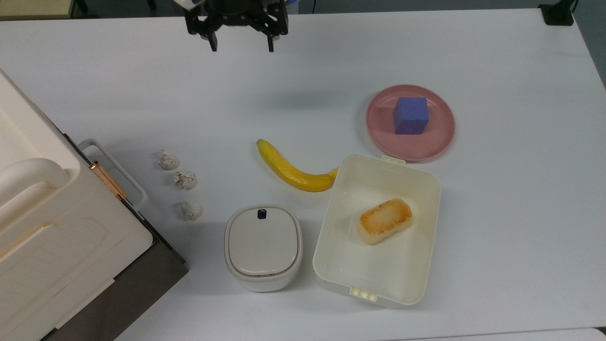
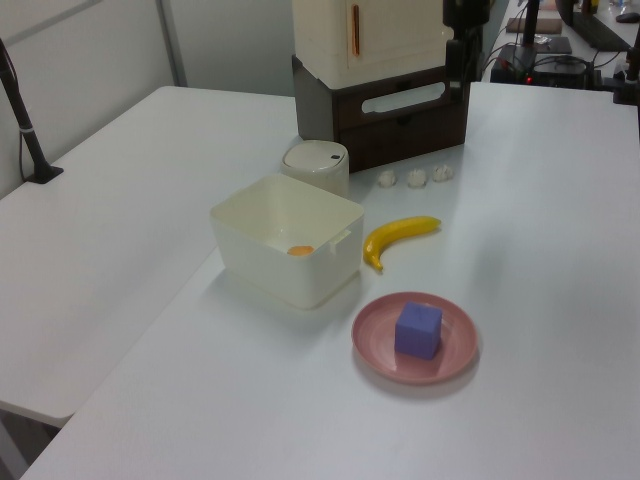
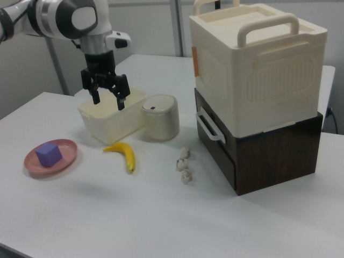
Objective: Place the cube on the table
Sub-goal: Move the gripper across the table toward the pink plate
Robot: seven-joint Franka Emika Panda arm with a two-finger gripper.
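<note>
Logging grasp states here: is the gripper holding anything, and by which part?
Nothing. The gripper hangs open and empty; the cube sits on the pink plate.

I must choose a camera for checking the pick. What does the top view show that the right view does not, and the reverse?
Top view: the toasted bread lying inside the cream box. Right view: the arm's white links above the gripper. Both: the gripper open and empty, and the cube resting on the pink plate.
</note>
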